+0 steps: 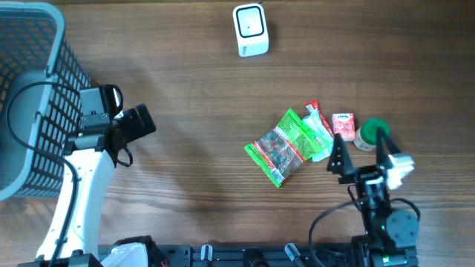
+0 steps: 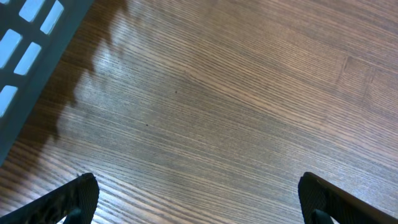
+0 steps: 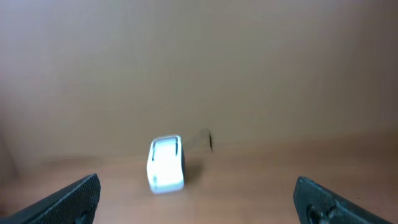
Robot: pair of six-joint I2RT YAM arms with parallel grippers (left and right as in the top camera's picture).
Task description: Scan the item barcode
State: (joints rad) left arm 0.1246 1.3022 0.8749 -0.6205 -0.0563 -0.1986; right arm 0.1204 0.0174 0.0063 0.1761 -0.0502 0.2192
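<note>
Just ahead and left of the wide-open, empty right tool [image 1: 359,141], the green snack bag [image 1: 286,146] lies on the table [image 1: 193,89]. Far ahead stands the white scanner [image 1: 250,30]. The left tool [image 1: 139,122] gapes empty too.

The grey basket [image 1: 67,67] is cropped by the overhead view's left and top edges. The right wrist view is blurred, and the white scanner [image 3: 166,163] shows no detail. Each wrist view's lower edge crops the fingers of the left gripper [image 2: 199,199] and right gripper [image 3: 199,199]. Print on the snack packets [image 1: 286,146] is too small to read. A right gripper finger partly hides the green-capped container [image 1: 367,130].
</note>
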